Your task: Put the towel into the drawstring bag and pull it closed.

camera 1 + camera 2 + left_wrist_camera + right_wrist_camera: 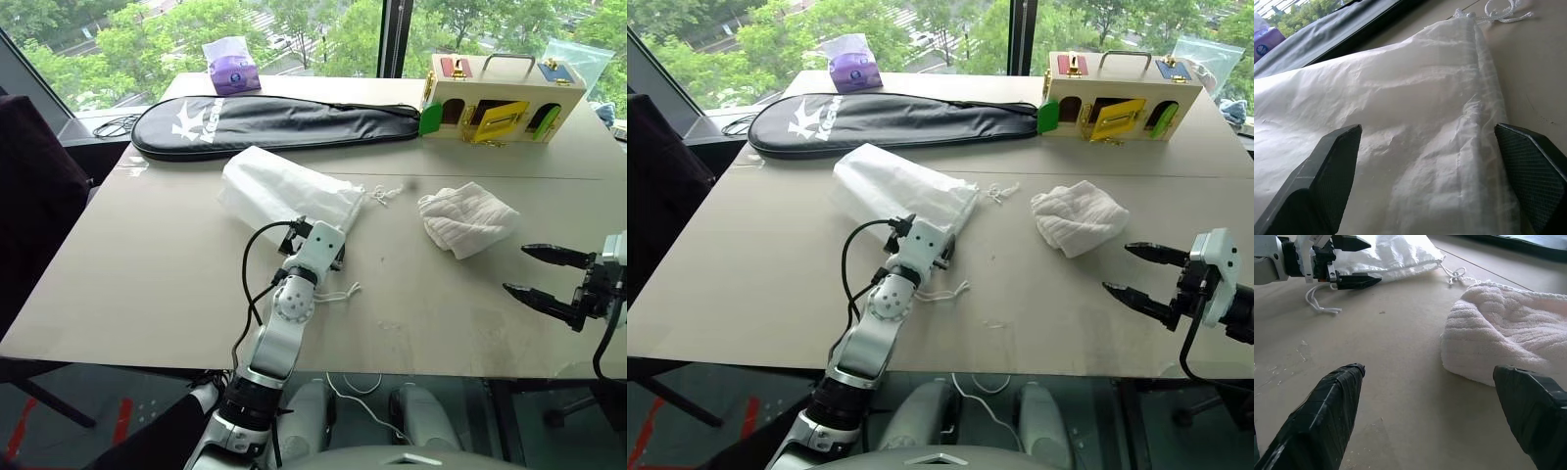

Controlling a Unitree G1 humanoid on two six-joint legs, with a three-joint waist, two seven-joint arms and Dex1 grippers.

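**Towel outside the bag; both steps outstanding**

Your towel (466, 219) lies crumpled on the bare table (147, 264), right of the middle and well clear of every edge. It is loose, with nothing touching it. The drawstring bag (284, 191) lies flat just left of the middle, its mouth towards the towel with a gap of tabletop between them. One knot of white cord (385, 194) trails from the mouth towards the towel; a second loop lies nearer the front edge beside your left arm.

Your left gripper (1349, 262) has its fingers spread wide and grasps nothing; it sits at the bag's mouth end, one finger to each side of the fabric, and I cannot tell whether they touch it. Your right gripper (549, 277) is likewise spread and empty, poised near the right edge, just short of the towel.

Along the far edge lie a black racket cover (274, 119), a purple tissue pack (231, 65) and a wooden latch box (502, 98), none of them involved.

In my judgement the task has barely begun: the bag is not opened, the towel is not picked up, and the cords are slack. Loading and closing both remain.
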